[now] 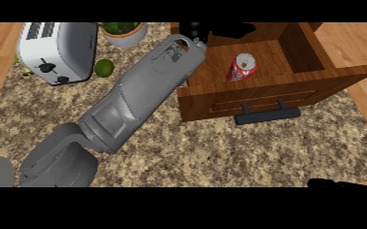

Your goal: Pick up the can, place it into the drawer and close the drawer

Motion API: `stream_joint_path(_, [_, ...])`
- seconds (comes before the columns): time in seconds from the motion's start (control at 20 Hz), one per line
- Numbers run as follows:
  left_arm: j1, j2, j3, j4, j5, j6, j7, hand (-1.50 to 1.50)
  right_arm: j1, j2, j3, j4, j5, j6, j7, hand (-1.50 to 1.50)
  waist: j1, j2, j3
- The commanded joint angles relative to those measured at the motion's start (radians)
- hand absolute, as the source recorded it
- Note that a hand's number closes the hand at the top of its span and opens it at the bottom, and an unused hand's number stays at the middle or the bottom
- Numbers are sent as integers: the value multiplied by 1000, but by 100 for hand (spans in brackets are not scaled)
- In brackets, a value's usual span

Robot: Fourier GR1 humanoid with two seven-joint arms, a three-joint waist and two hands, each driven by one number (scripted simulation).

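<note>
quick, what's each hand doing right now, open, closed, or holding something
Left hand: behind the drawer, fingers mostly hidden; cannot be told. It is not holding the can, which lies in the drawer.
Right hand: only a sliver shows at the lower edge; cannot be told.

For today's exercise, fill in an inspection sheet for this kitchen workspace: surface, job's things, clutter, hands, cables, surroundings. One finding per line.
Surface: speckled stone counter.
Job's things: red can lies inside the open wooden drawer; dark handle faces the robot.
Clutter: toaster, green fruit, potted plant, all left of the drawer.
Hands: left hand at the drawer's back left corner, fingers unclear; right hand barely shows at lower right.
Cables: nothing seen.
Surroundings: wooden floor beyond the counter.
</note>
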Motion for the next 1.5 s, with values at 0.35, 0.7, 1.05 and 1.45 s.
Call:
stream_joint_path(0.35, [-22,0,33,-37,93,11,-66,-150,-41,-69,106,-14,297,-10,-86,-150,33,-3,-1])
stream_joint_path(0.7, [-26,0,12,-56,103,54,-77,-150,-112,-140,221,56,592,-30,-71,-150,77,-11,-2])
stream_joint_path(1.05, [-17,0,32,-60,89,36,-59,-150,-148,-162,307,263,831,-117,-143,-150,116,-23,-1])
stream_joint_path(1.45, [6,123,23,-225,40,15,102,-150,-234,-69,331,513,992,-299,-106,-150,159,-40,-2])
